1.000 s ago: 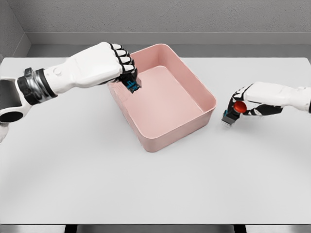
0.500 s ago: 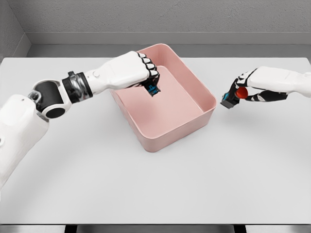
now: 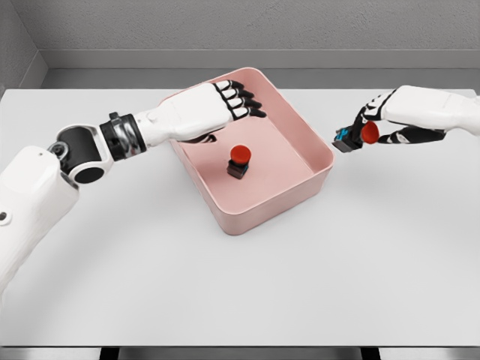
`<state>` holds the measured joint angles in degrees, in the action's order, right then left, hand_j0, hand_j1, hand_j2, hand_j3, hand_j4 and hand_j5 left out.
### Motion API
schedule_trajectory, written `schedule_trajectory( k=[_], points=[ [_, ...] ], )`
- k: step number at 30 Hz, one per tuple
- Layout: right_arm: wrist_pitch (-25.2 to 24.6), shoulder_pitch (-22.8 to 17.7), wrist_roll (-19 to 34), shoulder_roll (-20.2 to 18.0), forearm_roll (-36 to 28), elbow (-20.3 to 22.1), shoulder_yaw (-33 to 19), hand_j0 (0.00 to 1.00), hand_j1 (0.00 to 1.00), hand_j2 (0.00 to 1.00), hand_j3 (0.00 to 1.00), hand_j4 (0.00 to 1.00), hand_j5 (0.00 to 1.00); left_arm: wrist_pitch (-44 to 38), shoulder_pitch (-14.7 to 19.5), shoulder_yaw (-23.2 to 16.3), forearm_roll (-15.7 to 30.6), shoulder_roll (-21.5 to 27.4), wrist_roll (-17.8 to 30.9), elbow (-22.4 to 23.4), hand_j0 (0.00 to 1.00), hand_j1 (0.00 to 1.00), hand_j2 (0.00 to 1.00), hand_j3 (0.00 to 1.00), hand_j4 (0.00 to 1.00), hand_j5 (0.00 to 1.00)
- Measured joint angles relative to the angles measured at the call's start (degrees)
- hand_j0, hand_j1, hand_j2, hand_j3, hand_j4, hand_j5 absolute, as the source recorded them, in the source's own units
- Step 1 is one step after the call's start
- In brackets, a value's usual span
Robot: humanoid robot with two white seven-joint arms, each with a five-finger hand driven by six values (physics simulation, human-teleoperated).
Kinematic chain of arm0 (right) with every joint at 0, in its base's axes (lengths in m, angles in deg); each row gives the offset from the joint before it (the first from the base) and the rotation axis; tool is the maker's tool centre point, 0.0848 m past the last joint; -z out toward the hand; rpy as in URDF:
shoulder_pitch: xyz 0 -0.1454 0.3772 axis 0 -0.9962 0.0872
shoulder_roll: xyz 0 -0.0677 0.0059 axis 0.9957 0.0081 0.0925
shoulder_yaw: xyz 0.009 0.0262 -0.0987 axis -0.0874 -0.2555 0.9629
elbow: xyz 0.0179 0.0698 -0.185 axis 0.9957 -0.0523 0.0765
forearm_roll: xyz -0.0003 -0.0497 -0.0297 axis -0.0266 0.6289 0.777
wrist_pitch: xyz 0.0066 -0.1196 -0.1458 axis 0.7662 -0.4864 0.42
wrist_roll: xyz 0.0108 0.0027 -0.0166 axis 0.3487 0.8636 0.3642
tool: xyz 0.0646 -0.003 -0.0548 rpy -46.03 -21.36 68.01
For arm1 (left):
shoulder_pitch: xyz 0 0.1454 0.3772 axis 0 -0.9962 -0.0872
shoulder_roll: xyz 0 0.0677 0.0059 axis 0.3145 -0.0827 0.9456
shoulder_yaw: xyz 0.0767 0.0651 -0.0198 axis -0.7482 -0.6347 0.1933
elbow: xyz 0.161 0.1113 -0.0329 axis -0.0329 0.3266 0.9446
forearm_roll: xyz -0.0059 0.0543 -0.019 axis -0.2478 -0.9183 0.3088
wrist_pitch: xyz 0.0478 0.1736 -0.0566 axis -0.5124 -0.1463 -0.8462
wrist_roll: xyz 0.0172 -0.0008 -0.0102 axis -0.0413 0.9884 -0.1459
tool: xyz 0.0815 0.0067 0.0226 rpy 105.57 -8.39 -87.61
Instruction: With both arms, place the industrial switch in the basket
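On the white table (image 3: 240,285), largest item present, stood a pink basket (image 3: 309,180), rectangular and open-topped, set at an angle near the table's far middle. Over its far-left rim reached the left arm (image 3: 97,142), white with a dark banded wrist, entering from the picture's left edge. The left hand (image 3: 217,109) hung above the basket's back corner with its dark-tipped fingers (image 3: 244,101) extended and loosely spread, holding nothing. The right arm (image 3: 450,112) entered from the right edge, its right hand (image 3: 390,120) raised above the table just beyond the basket's right wall and apart from it. That hand's fingers were closed around a second industrial switch (image 3: 354,136), tilted on its side, its red button facing the palm and its dark body with a blue patch pointing toward the basket. Smallest item lying free: an industrial switch (image 3: 238,161), dark-bodied with a red mushroom button uppermost, upright on the basket's floor near the middle, below and clear of the left fingertips, touching neither hand. Whether the held switch touched the right thumb could not be told.
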<state>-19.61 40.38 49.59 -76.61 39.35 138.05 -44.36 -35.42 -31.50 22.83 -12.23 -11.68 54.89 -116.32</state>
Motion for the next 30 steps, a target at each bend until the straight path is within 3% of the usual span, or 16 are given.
schedule_trajectory(
  k=[6, 10, 12, 14, 16, 20, 21, 30],
  points=[
    [0.02, 0.18, 0.00, 1.74, -0.01, 1.43, 0.14, 0.53, 0.53, 0.53, 0.53, 0.53, 0.53, 0.00, -2.02, -3.63, 13.20, 19.19, 0.04, -13.87, 1.00, 1.00, 1.00, 1.00, 1.00, 1.00],
    [0.00, 0.61, -0.01, 3.15, -0.07, 1.93, 0.18, 0.53, 0.53, 0.53, 0.53, 0.53, 0.53, -0.01, -3.87, -4.18, 19.13, 32.08, 0.06, -17.04, 1.00, 1.00, 1.00, 1.00, 1.00, 1.00],
    [-0.01, 1.23, -0.02, 4.12, -0.10, 2.03, 0.23, 0.53, 0.53, 0.53, 0.53, 0.53, 0.53, -0.01, -3.87, -4.22, 20.41, 35.93, 0.17, -17.28, 1.00, 1.00, 1.00, 1.00, 1.00, 1.00],
    [-0.01, 1.32, -0.02, 4.94, -0.14, 2.07, 0.33, 0.53, 0.53, 0.53, 0.53, 0.53, 0.53, 0.00, -3.95, -4.26, 21.06, 37.92, 0.22, -17.22, 1.00, 1.00, 1.00, 1.00, 1.00, 1.00],
    [0.00, 1.49, -0.05, 5.35, -0.15, 2.06, 0.35, 0.60, 0.60, 0.60, 0.60, 0.60, 0.60, 0.00, -3.95, -4.28, 21.37, 38.97, 0.20, -17.15, 1.00, 1.00, 1.00, 1.00, 1.00, 1.00],
    [0.00, 2.20, -0.39, 5.57, -0.16, 1.93, -0.25, 0.95, 0.95, 0.95, 0.95, 0.95, 0.95, -0.01, -3.95, -4.34, 21.43, 39.69, 0.19, -17.11, 1.00, 1.00, 1.00, 1.00, 1.00, 1.00],
    [0.00, 2.11, -0.46, 5.55, -0.16, 1.91, -0.62, 0.98, 0.98, 0.98, 0.98, 0.98, 0.98, -0.01, -3.95, -4.35, 21.41, 39.75, 0.23, -17.08, 1.00, 1.00, 1.00, 1.00, 1.00, 1.00],
    [0.00, 1.85, -0.62, 3.21, -0.15, 1.85, -1.62, 1.00, 1.00, 1.00, 1.00, 1.00, 1.00, 0.00, -3.95, -4.42, 21.34, 39.82, 0.47, -17.02, 1.00, 1.00, 1.00, 1.00, 1.00, 1.00]
  ],
)
